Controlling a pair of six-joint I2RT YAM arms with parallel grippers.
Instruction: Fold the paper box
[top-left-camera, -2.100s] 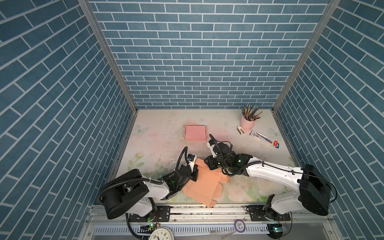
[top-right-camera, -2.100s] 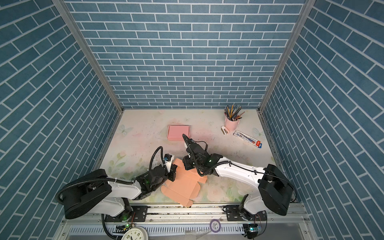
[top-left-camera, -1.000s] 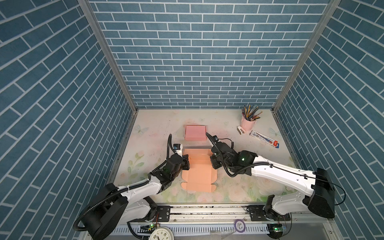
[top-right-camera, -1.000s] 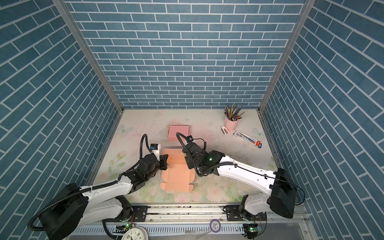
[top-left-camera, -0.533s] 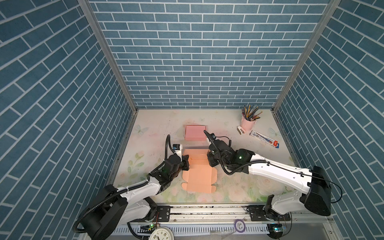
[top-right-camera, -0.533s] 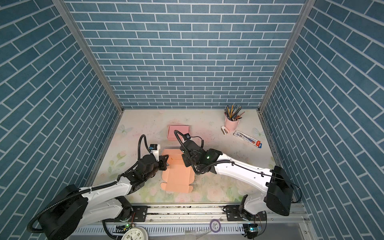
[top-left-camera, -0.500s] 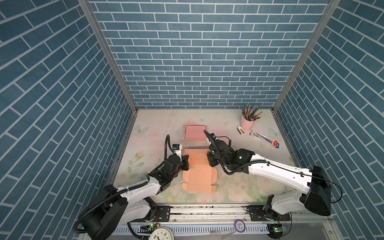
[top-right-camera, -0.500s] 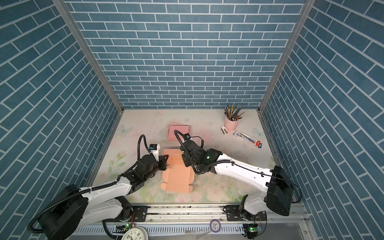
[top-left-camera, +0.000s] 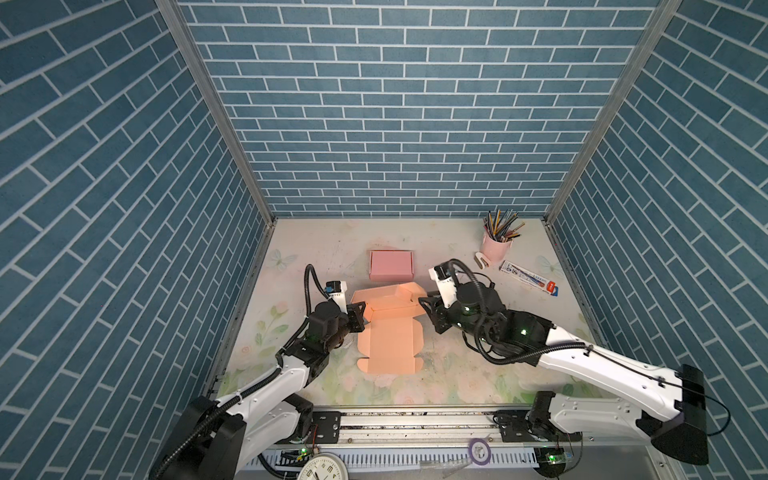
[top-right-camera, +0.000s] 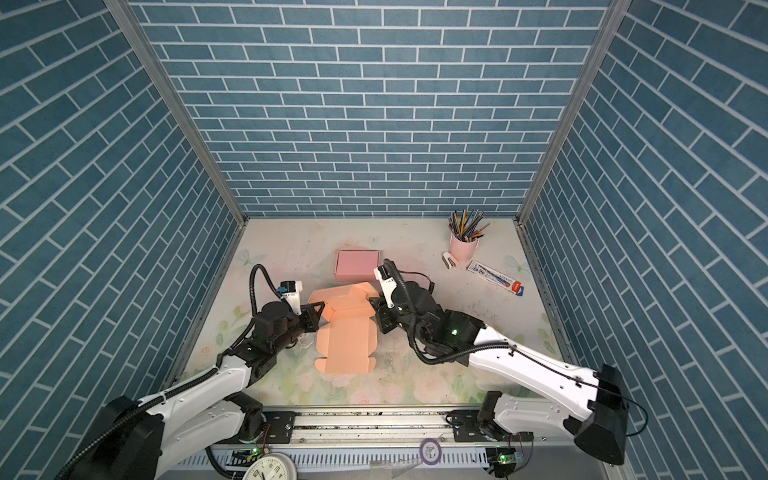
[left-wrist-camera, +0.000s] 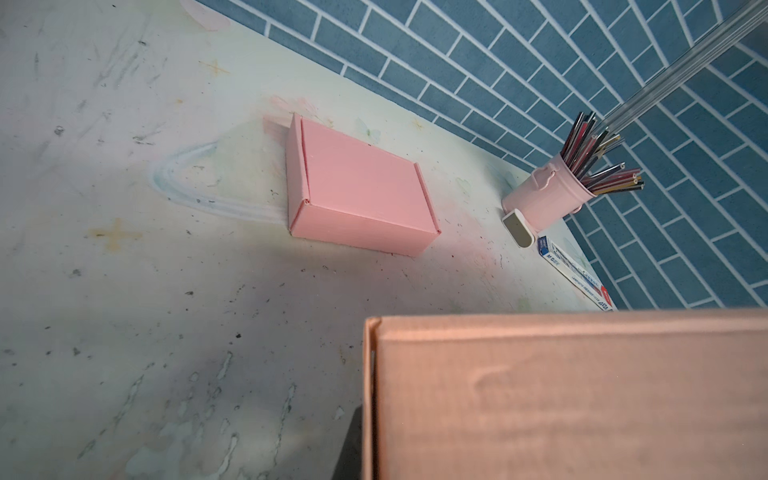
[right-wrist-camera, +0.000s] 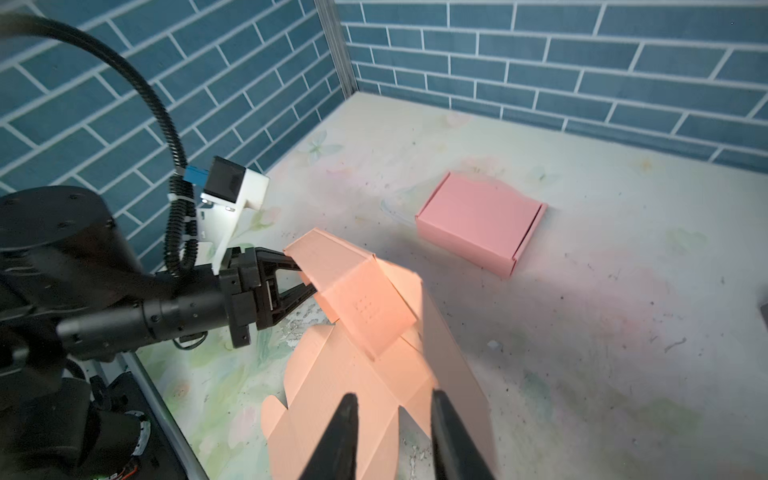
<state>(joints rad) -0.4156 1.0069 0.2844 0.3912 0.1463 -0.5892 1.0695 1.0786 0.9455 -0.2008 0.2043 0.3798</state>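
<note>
Paper box (top-left-camera: 390, 340) half-raised on the bench (top-left-camera: 457, 374), between both hands.
We see its near panels lying flat and its far part lifted; our left hand (right-wrist-camera: 303, 276) is pinching the far-left flap, while our right hand (right-wrist-camera: 392, 397) sits at the box's far-right edge, spread, with a clear gap showing. A closed pink box (top-left-camera: 391, 265) lies just beyond, on the far side, not touching.
</note>
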